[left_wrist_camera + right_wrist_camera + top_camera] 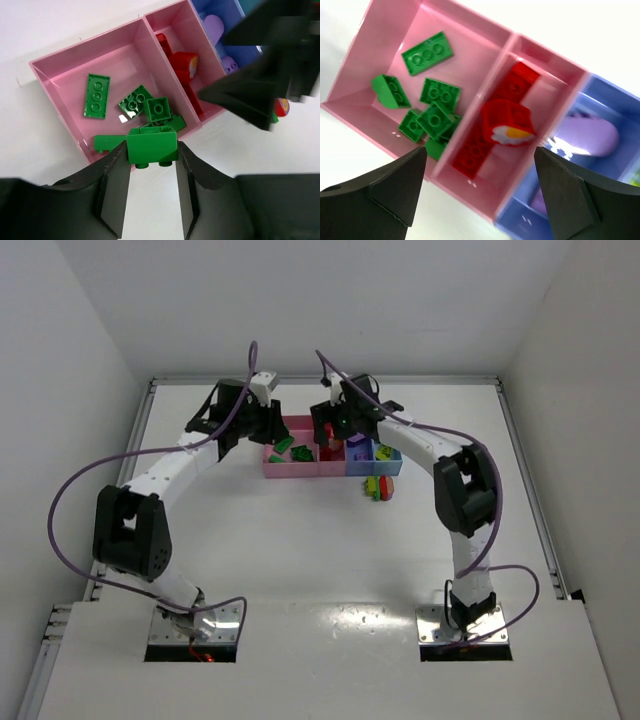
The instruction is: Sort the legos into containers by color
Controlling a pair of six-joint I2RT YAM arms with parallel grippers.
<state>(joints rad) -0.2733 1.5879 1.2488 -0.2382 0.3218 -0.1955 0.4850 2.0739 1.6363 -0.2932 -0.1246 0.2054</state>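
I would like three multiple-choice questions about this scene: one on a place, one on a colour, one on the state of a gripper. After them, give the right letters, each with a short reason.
1. Where do the loose green legos lie?
A. in the light blue bin
B. on the table by the arm bases
C. in the wide pink bin

2. What colour is the brick between the fingers of the left gripper?
A. green
B. red
C. yellow

3. How does the right gripper stand?
A. shut on a purple brick
B. open, holding nothing
C. shut on a yellow brick

Answers:
1 C: the green pieces rest on that bin's floor.
2 A: the left wrist view shows a green brick clamped between the fingers.
3 B: its fingers stand wide apart and touch no brick.
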